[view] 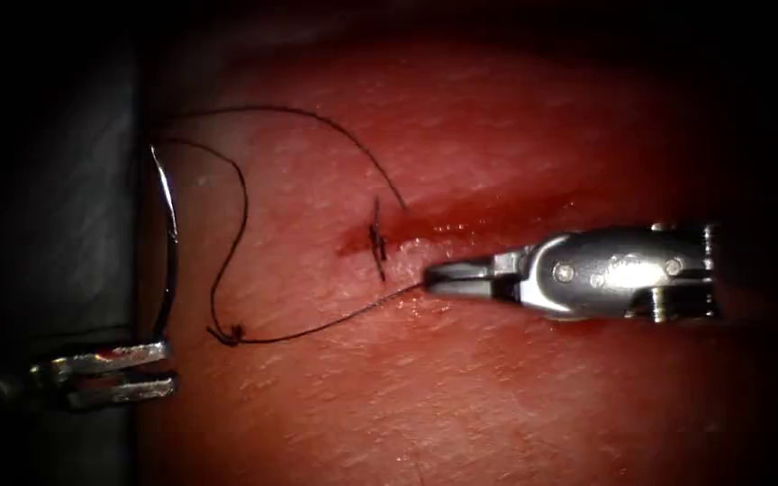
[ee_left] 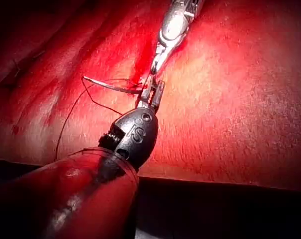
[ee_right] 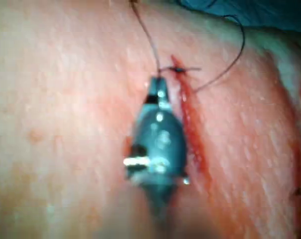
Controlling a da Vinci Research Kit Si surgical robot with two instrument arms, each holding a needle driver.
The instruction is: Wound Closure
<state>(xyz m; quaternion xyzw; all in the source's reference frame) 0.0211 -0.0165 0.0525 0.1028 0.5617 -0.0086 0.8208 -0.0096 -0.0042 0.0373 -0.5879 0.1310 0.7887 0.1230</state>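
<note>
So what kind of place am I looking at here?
Probably a surgical training bench: two small steel tools work over tissue with a cut. The left pincer holds a curved needle; the right pincer grips black thread.

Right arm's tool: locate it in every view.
Endoscope: right arm's tool alongside the cut, pincer shut on thread.
Left wrist: beyond left arm's tool, which grips the needle by one end, out of the tissue.
Right wrist: its tip beside the cut.
Shared landmark: the cut.
</note>
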